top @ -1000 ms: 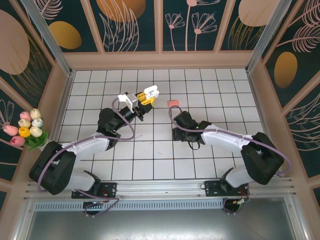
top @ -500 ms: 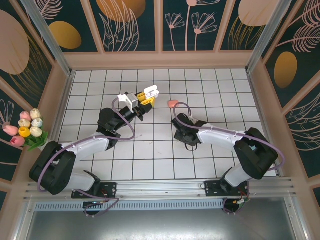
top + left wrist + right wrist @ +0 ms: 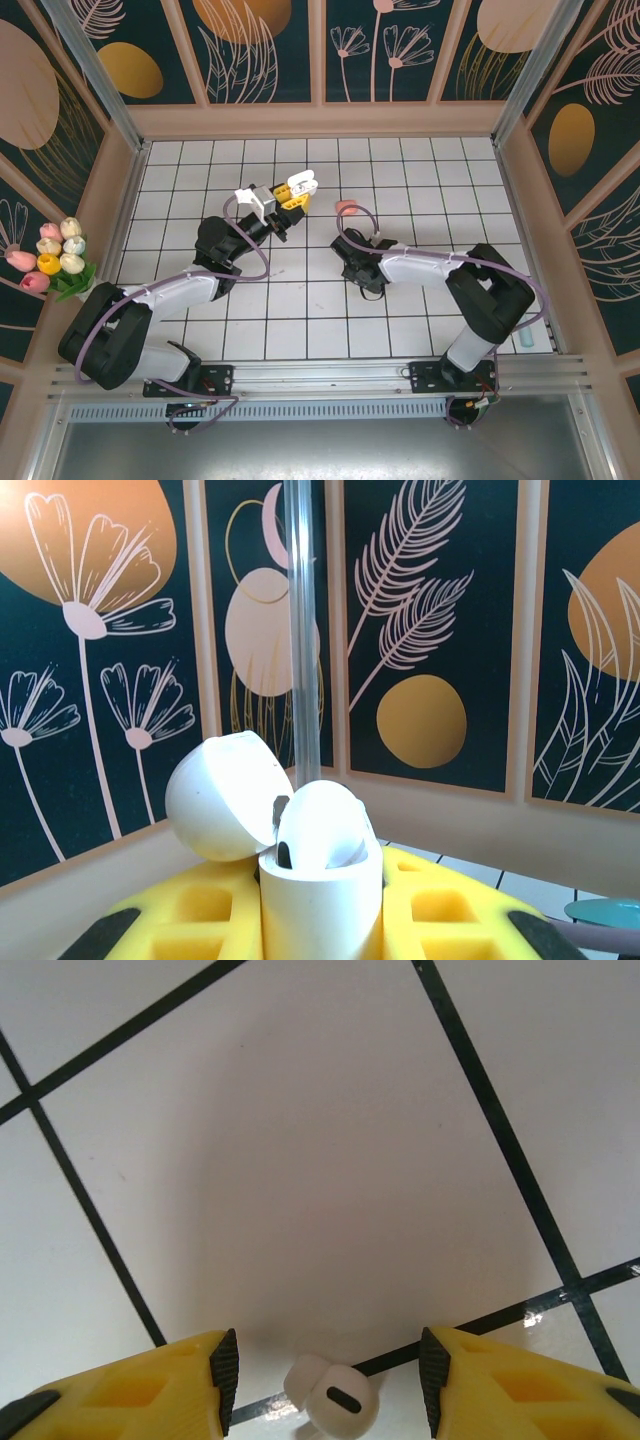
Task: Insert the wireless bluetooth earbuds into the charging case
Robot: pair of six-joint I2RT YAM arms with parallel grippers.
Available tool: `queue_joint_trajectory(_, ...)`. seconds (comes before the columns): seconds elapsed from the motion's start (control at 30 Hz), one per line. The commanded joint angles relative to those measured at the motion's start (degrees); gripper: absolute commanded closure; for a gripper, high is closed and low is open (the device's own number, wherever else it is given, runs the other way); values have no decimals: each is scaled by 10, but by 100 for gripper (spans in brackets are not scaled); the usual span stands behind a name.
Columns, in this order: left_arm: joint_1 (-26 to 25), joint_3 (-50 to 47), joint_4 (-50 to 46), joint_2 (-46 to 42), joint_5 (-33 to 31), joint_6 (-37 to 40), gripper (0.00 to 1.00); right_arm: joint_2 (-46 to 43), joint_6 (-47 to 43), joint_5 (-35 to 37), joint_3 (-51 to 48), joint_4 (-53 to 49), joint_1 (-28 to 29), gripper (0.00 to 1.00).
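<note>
The left hand (image 3: 291,197) is held up over the white tiled counter (image 3: 420,180). Its yellow fingers (image 3: 440,900) are clamped tight on the small white charging case (image 3: 320,895), which stands upright with its rounded hinged lid (image 3: 215,798) swung back to the left. The right hand (image 3: 327,1362) points down low over the counter, jaws about half apart and gripping nothing. A tiny white stemmed earbud (image 3: 333,1400) lies on a dark grout line between its black-tipped fingers, touching neither. A small salmon-pink object (image 3: 346,207) rests on the counter just beyond the right arm.
</note>
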Motion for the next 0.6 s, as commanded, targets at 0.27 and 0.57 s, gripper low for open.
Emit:
queue_joint_trajectory(0.27, -4, 4, 34, 0, -6, -2, 100, 32, -20, -8, 15, -5, 12, 58)
queue_joint_trajectory(0.57, -4, 2, 34, 0, -7, -3, 100, 49, -96, -35, 11, 4, 21, 67)
